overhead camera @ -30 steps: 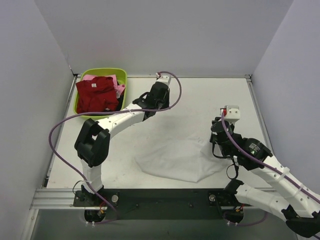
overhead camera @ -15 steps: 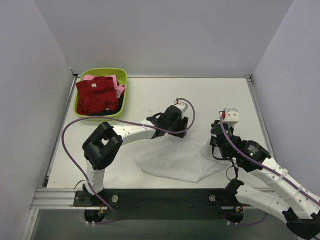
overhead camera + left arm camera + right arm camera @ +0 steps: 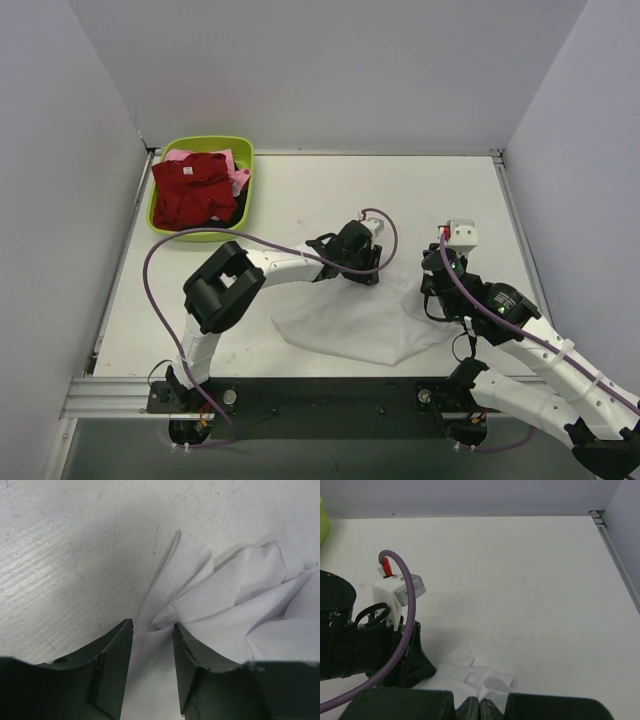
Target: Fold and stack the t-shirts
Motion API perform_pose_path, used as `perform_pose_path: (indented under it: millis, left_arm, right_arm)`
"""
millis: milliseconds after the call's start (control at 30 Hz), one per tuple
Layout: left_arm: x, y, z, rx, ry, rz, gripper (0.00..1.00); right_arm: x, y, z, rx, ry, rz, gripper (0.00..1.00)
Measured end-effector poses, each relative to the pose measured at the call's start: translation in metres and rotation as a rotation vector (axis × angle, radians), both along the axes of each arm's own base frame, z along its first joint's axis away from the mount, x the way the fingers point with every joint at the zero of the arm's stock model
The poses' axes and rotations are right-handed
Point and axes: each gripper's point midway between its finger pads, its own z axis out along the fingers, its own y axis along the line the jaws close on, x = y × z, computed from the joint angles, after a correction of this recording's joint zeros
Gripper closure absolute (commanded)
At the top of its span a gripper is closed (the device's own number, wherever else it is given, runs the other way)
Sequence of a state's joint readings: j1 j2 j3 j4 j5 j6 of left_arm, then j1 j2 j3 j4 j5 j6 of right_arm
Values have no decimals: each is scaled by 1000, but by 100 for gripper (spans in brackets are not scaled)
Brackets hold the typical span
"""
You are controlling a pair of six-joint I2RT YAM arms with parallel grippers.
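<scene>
A large white t-shirt lies crumpled on the table's near middle. My left gripper is down at its far edge. In the left wrist view the gripper is open, with its jaws on either side of a raised fold of the white shirt. My right gripper is at the shirt's right edge; in the right wrist view it is shut on a bunched edge of the white cloth. A dark red shirt and a pink one lie in the basin.
The lime-green basin stands at the far left corner. Grey walls enclose the table on the left, back and right. A metal rail runs along the near edge. The left arm's purple cable loops over the left side.
My left arm has swung from beside the basin toward the right and come down onto the white shirt's far edge. My right gripper has shifted slightly, still holding the cloth.
</scene>
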State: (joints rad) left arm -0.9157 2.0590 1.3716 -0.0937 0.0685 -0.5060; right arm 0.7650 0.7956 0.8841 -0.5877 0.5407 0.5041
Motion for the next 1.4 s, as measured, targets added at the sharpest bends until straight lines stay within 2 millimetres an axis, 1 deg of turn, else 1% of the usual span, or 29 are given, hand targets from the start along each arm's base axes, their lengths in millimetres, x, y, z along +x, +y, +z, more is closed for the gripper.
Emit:
perform_pose_path:
  millis: [67, 167, 200, 267, 300, 533, 633, 700, 767, 800, 833, 900, 967, 1033, 1100, 1133, 1167, 1200, 1233, 1267, 1333, 1367, 1400]
  left_arm:
    - [-1, -1, 0, -5, 5, -1, 56]
    - [-4, -3, 1, -11, 13, -6, 70]
    - [-4, -3, 1, -12, 14, -7, 81]
    - [-5, -4, 1, -14, 16, -7, 92]
    - [-6, -4, 1, -14, 17, -8, 100]
    - [-9, -1, 6, -15, 4, -9, 100]
    - [-5, 4, 13, 4, -24, 2, 100]
    - [0, 10, 23, 27, -50, 11, 100]
    - [15, 15, 43, 43, -88, 27, 100]
    - [27, 16, 60, 39, -120, 41, 100]
    - [37, 19, 69, 34, -137, 59, 100]
    - [68, 29, 102, 22, -195, 103, 100]
    - [104, 46, 139, 12, -268, 167, 100]
    - [138, 70, 178, 8, -340, 239, 100]
    - [161, 95, 211, 4, -405, 302, 100]
    - [167, 110, 229, 4, -441, 336, 100]
    - [167, 125, 242, 15, -465, 365, 100]
    - [161, 138, 254, 16, -491, 386, 100]
    - [148, 150, 265, 17, -512, 402, 100]
    - [124, 163, 268, 27, -521, 411, 100]
    - [73, 175, 270, 11, -540, 403, 100]
    - [44, 176, 263, -1, -533, 386, 100]
    - [15, 176, 252, -13, -527, 361, 100]
  right_arm:
    - [0, 0, -1, -2, 2, 0, 100]
    - [-1, 0, -3, -4, 6, 0, 100]
    - [-1, 0, -3, -3, 6, -1, 100]
    - [-1, 0, -3, -2, 7, 0, 100]
    - [-1, 0, -4, -2, 8, 0, 100]
    - [-1, 1, -4, 9, 11, -2, 100]
    - [-1, 2, -5, 14, 12, -2, 100]
    - [-1, 1, -4, 15, 10, -2, 100]
    - [-1, 1, -4, 14, 10, -3, 100]
    - [0, 1, -6, 6, 14, -6, 100]
    - [2, 1, -8, -6, 21, -11, 100]
    - [9, 0, -8, -36, 34, -25, 100]
    - [23, 0, 0, -60, 42, -43, 100]
    - [45, 2, 13, -58, 38, -71, 100]
    - [62, 3, 32, -35, 8, -89, 100]
    - [68, 4, 44, -15, -17, -92, 100]
    - [69, 5, 55, 10, -47, -86, 100]
    - [67, 6, 66, 39, -78, -73, 100]
    - [60, 5, 76, 65, -105, -60, 100]
    - [52, 2, 86, 93, -137, -50, 100]
    - [29, -8, 99, 152, -189, -38, 100]
    - [19, -13, 100, 173, -199, -38, 100]
    - [8, -20, 99, 192, -207, -44, 100]
